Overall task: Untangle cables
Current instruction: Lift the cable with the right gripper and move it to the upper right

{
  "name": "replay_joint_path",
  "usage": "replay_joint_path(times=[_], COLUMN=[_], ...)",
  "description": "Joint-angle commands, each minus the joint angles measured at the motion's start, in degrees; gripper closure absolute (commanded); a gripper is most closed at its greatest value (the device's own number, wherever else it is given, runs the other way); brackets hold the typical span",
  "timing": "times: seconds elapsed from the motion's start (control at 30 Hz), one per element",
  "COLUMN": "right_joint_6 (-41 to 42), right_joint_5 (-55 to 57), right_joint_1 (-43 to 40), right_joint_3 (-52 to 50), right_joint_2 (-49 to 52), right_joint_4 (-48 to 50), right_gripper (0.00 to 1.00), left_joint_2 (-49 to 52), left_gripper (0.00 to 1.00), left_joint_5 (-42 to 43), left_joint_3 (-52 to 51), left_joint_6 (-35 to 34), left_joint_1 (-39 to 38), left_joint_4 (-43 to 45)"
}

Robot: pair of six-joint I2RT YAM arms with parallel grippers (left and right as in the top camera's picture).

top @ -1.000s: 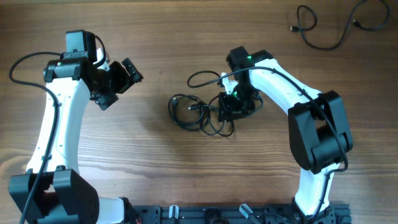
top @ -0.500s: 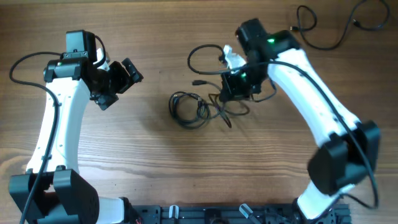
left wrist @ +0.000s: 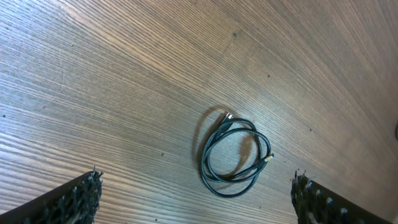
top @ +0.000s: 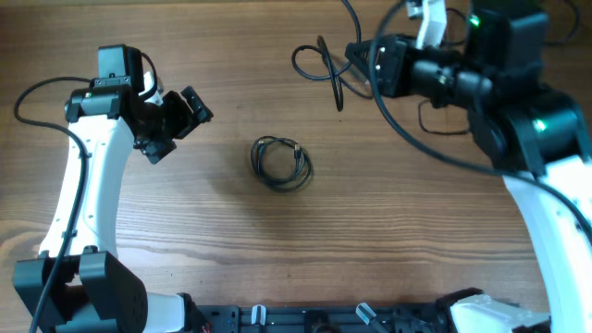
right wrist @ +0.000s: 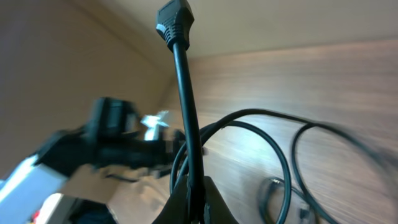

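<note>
Overhead: the left gripper (top: 178, 128) stands spread wide, holding nothing, left of 1 coiled cable (top: 280, 165) lying on the table (top: 222, 250). The right gripper (top: 363, 61) is pressed together on a looped cable (top: 313, 63) near the far edge, well apart from the coil.
Left wrist: the coiled cable lies flat between the 2 spread fingers (left wrist: 71, 199).
Right wrist: the fingertips (right wrist: 210, 204) pinch the looped cable, its plug (right wrist: 173, 18) pointing up.

table (top: 277, 250): wood, matt, fine straight grain | coiled cable (left wrist: 219, 132): black sheath, smooth, faint sheen | plug tips (left wrist: 227, 116): look metallic | pinched cable (right wrist: 186, 112): smooth black, semi-gloss | its connector (right wrist: 173, 20): moulded black plastic | arm shell (top: 88, 185): white, glossy plastic | left finger pads (left wrist: 68, 202): black, rough-toothed
</note>
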Motion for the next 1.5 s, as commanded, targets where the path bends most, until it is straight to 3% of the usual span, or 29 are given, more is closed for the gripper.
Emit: replay_joint_path(times=[0.0, 0.1, 0.3, 0.4, 0.67, 1.33, 1.47], right_joint_6=[0.96, 7.28, 7.13, 13.05, 15.04, 17.09, 17.09], right_joint_5=[-2.99, 5.75, 9.9, 16.02, 13.97, 14.82, 1.01], right_joint_1=[0.24, 0.24, 0.24, 0.24, 0.24, 0.24, 0.09], right_joint_3=[0.9, 0.9, 0.83, 0.74, 0.74, 0.74, 0.74], right_joint_2=[-1.25, -1.05, -0.94, 1.4, 7.13, 9.57, 9.44], right_joint_4=[-0.24, -4.13, -5.66, -10.75, -11.21, -10.78, -1.84], right_gripper=[0.96, 0.96, 0.96, 0.96, 0.96, 0.96, 0.96], left_joint_2=[0.48, 0.48, 0.48, 0.48, 0.48, 0.48, 0.48], left_gripper=[0.0, 0.0, 0.0, 0.0, 0.0, 0.0, 0.0], left_joint_5=[-0.35, -0.35, -0.35, -0.35, -0.35, -0.35, -0.35], left_joint_3=[0.11, 0.11, 0.11, 0.11, 0.11, 0.11, 0.11], left_joint_6=[0.7, 0.7, 0.7, 0.7, 0.7, 0.7, 0.7], left_joint_1=[0.15, 0.15, 0.15, 0.15, 0.15, 0.15, 0.15], left_joint_4=[0.0, 0.02, 0.02, 0.0, 0.02, 0.0, 0.0])
